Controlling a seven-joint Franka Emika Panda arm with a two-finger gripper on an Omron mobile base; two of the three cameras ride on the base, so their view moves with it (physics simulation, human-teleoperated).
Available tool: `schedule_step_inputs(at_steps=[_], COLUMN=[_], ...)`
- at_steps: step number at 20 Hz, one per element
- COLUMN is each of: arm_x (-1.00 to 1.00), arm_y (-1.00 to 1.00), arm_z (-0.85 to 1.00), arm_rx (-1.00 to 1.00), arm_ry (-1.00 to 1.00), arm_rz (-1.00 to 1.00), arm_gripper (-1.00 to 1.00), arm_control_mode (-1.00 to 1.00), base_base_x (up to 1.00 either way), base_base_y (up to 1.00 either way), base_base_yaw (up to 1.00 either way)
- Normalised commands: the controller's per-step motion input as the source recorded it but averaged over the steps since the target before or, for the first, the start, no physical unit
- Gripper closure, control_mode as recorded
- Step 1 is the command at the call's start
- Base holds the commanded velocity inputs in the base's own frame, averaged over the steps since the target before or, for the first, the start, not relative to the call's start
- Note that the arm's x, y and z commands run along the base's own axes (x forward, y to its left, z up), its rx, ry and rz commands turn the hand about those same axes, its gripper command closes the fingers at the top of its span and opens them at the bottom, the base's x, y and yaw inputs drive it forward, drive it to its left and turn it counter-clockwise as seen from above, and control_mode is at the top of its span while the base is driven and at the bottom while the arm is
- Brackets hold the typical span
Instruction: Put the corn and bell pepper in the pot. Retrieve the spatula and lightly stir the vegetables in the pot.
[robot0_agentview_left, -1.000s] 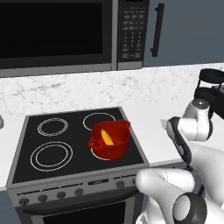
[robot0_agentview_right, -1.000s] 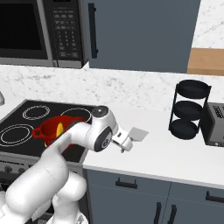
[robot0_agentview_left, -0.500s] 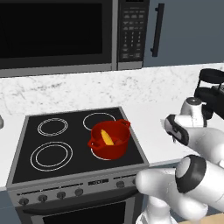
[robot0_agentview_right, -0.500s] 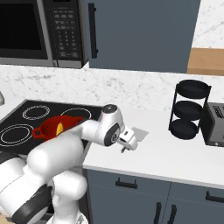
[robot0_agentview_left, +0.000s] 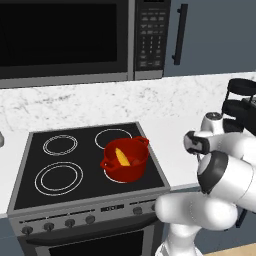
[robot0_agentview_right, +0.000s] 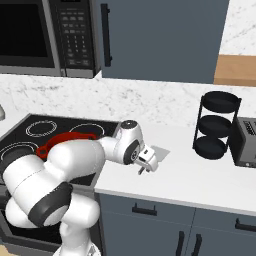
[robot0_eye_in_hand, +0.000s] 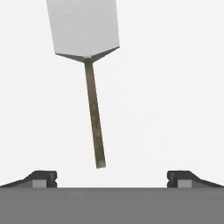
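Hand view: one spatula (robot0_eye_in_hand: 87, 52), one claw (robot0_eye_in_hand: 111, 177) spread wide.

One red pot (robot0_agentview_left: 125, 161), one corn cob (robot0_agentview_left: 120, 156), one spatula (robot0_eye_in_hand: 87, 57), four stove burners (robot0_agentview_left: 60, 178).

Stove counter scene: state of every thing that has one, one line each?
pot: upright on the stove's front right burner, uncovered, yellow corn inside.
spatula: flat on the white counter, untouched, handle end pointing toward the pincer.
pincer: open, above the spatula handle, holding nothing.
microwave: door shut.
stove: burners dark; other three bare.
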Motion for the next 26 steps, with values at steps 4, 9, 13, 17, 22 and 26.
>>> schedule_step_inputs(at_steps=[4, 9, 13, 17, 22, 26], arm_x=[0.14, 0.19, 0.11, 0.04, 0.01, 0.03], arm_y=[0.0, 0.0, 0.0, 0.0, 0.0, 0.0], arm_z=[-0.37, -0.28, -0.16, -0.13, -0.11, -0.12], arm_rx=[0.01, 0.02, 0.01, 0.0, 0.01, 0.0], arm_ry=[0.0, 0.0, 0.0, 0.0, 0.0, 0.0], arm_rz=[0.0, 0.0, 0.0, 0.0, 0.0, 0.0], arm_gripper=[-1.0, -1.0, -1.0, -1.0, -1.0, 1.0], arm_control_mode=[-1.0, -1.0, -1.0, -1.0, -1.0, -1.0], base_base_x=[0.0, 0.0, 0.0, 0.0, 0.0, 0.0], base_base_y=[0.0, 0.0, 0.0, 0.0, 0.0, 0.0], base_base_yaw=[0.0, 0.0, 0.0, 0.0, 0.0, 0.0])
